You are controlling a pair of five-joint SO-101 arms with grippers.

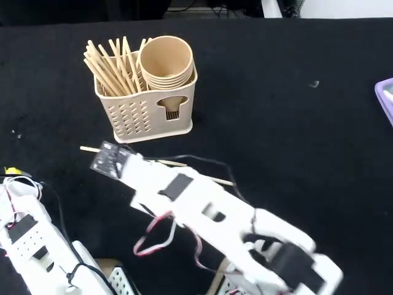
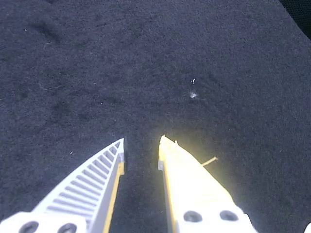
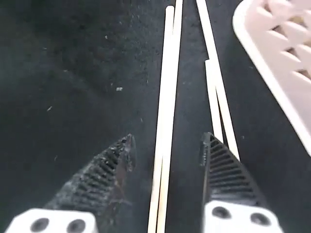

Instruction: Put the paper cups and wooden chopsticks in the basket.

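Note:
A beige slotted basket (image 1: 150,114) stands at the back left of the black table and holds several wooden chopsticks (image 1: 110,67) and a stack of paper cups (image 1: 166,61). More chopsticks (image 1: 212,179) lie flat on the cloth in front of it. My right gripper (image 3: 167,143) is open just above them, with a pair of chopsticks (image 3: 167,92) running between its fingers and two more chopsticks (image 3: 214,92) beside one fingertip. The basket's wall (image 3: 282,58) is close by. My left gripper (image 2: 142,143) is open over bare cloth, holding nothing.
The right arm (image 1: 202,209) stretches from the front right towards the basket. The left arm's base (image 1: 27,236) sits at the front left corner. A purple object (image 1: 385,98) pokes in at the right edge.

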